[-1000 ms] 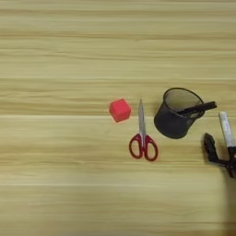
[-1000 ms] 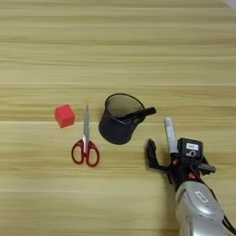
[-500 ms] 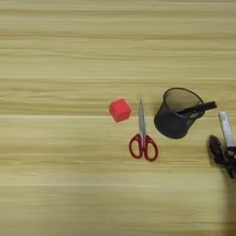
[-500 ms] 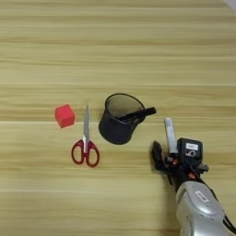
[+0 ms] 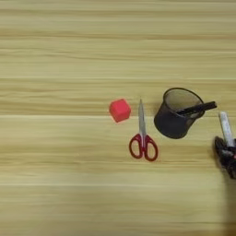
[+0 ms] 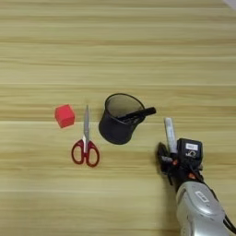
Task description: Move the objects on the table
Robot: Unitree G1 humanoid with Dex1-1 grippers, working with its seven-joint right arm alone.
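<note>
On a light wood-grain table point(image 6: 118, 46), left to right: a small red cube point(image 6: 64, 115), red-handled scissors point(image 6: 85, 146), a black mesh pen cup point(image 6: 119, 119) holding a black pen point(image 6: 138, 113), then the right gripper point(image 6: 175, 154) with its fingers around a white marker point(image 6: 170, 134).

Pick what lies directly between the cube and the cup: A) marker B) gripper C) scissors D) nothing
C: the scissors lie blades-up between the cube on their left and the cup on their right; the marker and gripper sit right of the cup.
</note>
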